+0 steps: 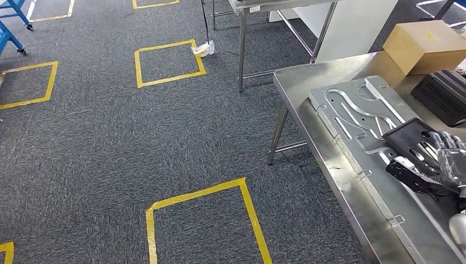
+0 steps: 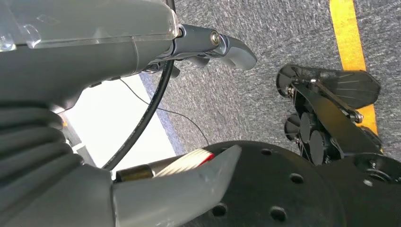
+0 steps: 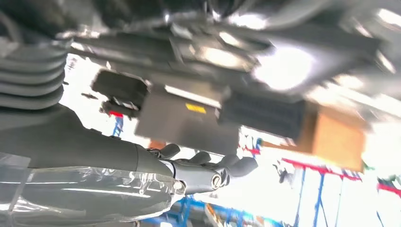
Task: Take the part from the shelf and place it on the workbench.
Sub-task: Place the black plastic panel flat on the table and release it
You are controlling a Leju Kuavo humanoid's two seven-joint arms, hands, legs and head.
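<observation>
A flat black ribbed part [image 1: 408, 137] lies over the silver stamped plate [image 1: 351, 110] on the steel workbench [image 1: 308, 82] at the right. My right hand [image 1: 442, 159], wrapped in clear plastic, sits at the part's right edge with its fingers overlapping it. In the blurred right wrist view the fingers [image 3: 208, 168] stretch out with nothing between them, and the black part [image 3: 118, 90] shows apart from them on the bench. My left hand [image 2: 208, 45] hangs at my side over the carpet, its fingers and thumb apart and holding nothing.
A cardboard box [image 1: 426, 44] and a black vented case [image 1: 442, 96] stand at the bench's far right. Another steel table [image 1: 258, 8] stands behind. Yellow tape squares [image 1: 167, 63] mark the grey carpet, and a blue cart [image 1: 11, 22] is at the far left.
</observation>
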